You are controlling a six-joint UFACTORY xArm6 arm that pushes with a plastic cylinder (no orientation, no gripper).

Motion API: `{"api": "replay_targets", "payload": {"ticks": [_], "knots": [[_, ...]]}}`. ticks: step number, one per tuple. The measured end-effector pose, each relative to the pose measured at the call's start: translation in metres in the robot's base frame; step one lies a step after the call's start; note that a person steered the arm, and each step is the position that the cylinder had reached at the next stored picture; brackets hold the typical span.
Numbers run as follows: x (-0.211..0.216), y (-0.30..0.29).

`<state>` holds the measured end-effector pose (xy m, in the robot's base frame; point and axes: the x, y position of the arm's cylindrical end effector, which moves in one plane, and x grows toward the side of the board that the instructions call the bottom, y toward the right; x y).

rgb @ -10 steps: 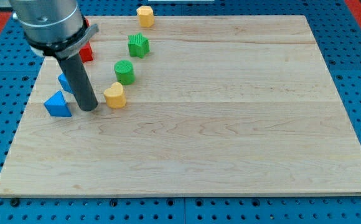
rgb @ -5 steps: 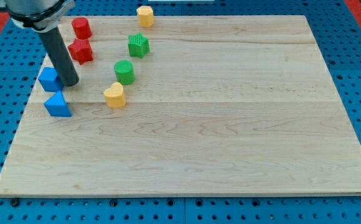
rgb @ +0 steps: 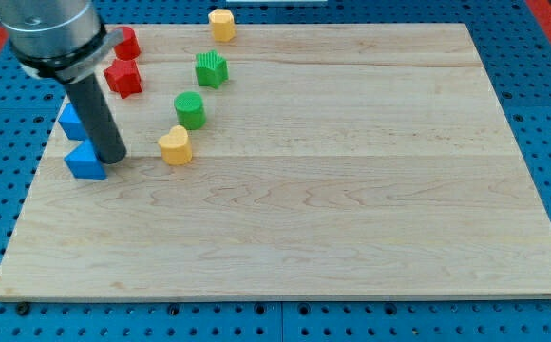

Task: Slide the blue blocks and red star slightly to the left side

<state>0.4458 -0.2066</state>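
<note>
My tip (rgb: 112, 158) rests on the board right against the right side of a blue triangular block (rgb: 85, 161) near the board's left edge. A second blue block (rgb: 70, 121), cube-like, sits just above it and is partly hidden behind the rod. The red star (rgb: 123, 78) lies further up, to the right of the rod's housing. A red cylinder (rgb: 129, 42) above the star is partly hidden by the arm.
A yellow heart-shaped block (rgb: 175, 145) lies just right of my tip. A green cylinder (rgb: 190, 109) and a green star-like block (rgb: 212, 68) lie above it. A yellow block (rgb: 221, 24) sits at the top edge of the wooden board (rgb: 351, 190).
The rod went up beside the blue cube, nudging it left, then came back down. It now touches the blue triangular block, which has shifted slightly left.
</note>
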Motion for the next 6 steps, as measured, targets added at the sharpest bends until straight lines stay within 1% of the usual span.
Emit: {"api": "replay_targets", "payload": {"ticks": [1,2,3,5,6], "knots": [[-0.002,-0.001],[-0.048,0.023],[-0.078,0.046],[-0.126,0.05],[-0.126,0.02]]}}
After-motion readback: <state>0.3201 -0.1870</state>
